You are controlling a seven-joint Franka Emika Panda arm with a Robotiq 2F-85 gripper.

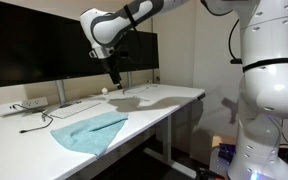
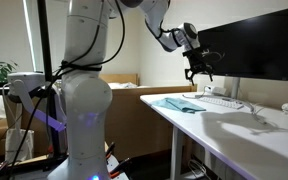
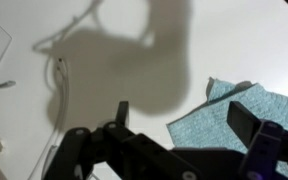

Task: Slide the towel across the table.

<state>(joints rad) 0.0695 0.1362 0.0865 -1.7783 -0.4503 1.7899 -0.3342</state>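
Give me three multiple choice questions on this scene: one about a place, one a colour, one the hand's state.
1. Where does the towel lie? A) on the white table; B) on the floor; C) on a chair.
2. What colour is the towel? A) red; B) teal; C) yellow.
3. How is the hand? A) shut on the towel; B) open, above the table; C) out of view.
Answers: 1 A, both exterior views show it flat on the tabletop. 2 B, the cloth is blue-green. 3 B, the wrist view shows its fingers spread, gripping nothing.
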